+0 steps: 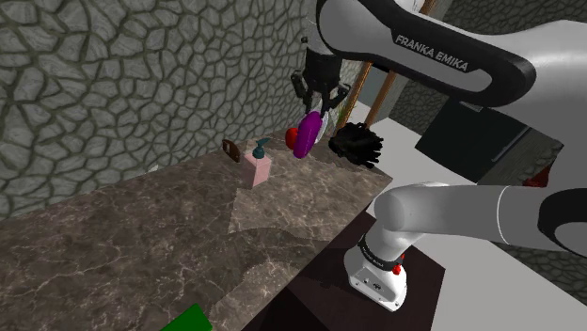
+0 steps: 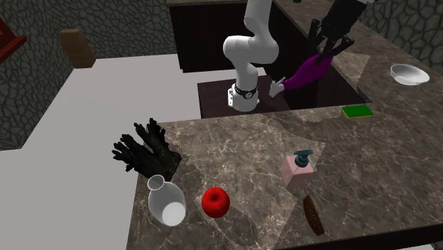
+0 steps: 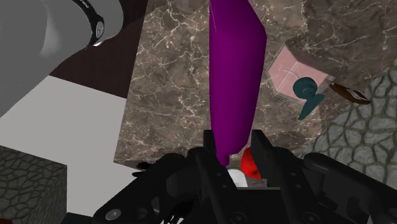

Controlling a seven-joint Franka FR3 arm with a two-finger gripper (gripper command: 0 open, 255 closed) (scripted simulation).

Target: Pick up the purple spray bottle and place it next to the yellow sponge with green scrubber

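Two fingers of my hand [image 3: 233,145] clasp the purple spray bottle [image 3: 234,76] at one end, holding it tilted in the air above the marbled table [image 2: 241,142]. The green-topped sponge [image 2: 356,111] lies on the table, apart from the bottle; a pink soap dispenser [image 2: 297,169] stands elsewhere on it.

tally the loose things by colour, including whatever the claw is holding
purple: 1, spray bottle in the claw
pink: 1, soap dispenser
red: 1, apple
white: 2, vase, bowl
black: 1, glove bundle
brown: 1, oblong item
green: 1, sponge
total: 8
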